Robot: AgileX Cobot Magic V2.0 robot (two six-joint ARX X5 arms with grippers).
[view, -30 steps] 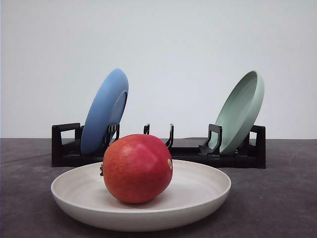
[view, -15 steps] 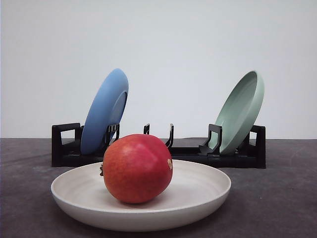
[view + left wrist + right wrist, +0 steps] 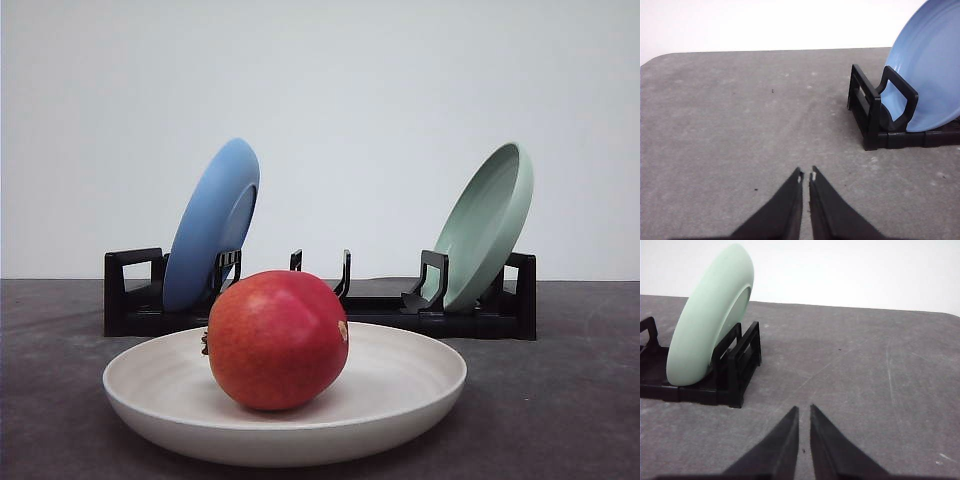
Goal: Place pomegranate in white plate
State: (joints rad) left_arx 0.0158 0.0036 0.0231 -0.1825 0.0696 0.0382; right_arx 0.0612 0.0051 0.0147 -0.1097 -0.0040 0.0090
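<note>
Pomegranate [image 3: 277,340] out of both grips, judging from the jaws: left gripper [image 3: 806,175] drawn nearly closed, tips a sliver apart, holding nothing, hanging over bare grey table [image 3: 730,125]; right gripper [image 3: 804,409] likewise narrowed to a thin slit, empty, over the same grey surface. Further out from the left tips, one end of the black dish rack [image 3: 875,115] with the blue plate [image 3: 930,75] leaning in its slot; out from the right tips, the other end of the rack with the pale green plate [image 3: 710,315] tilted the same way. Nearer the front camera, well apart from both grippers, sits in the white plate [image 3: 400,400], a little left of centre, resting on the plate's floor, dark crown nub turned away to the left. Compared with the front views half a second and a second ago, no shift at all: fruit, plate and rack in identical positions. Reads as placement done and settled, fruit not rolling, nothing left but to keep the arms clear.
</note>
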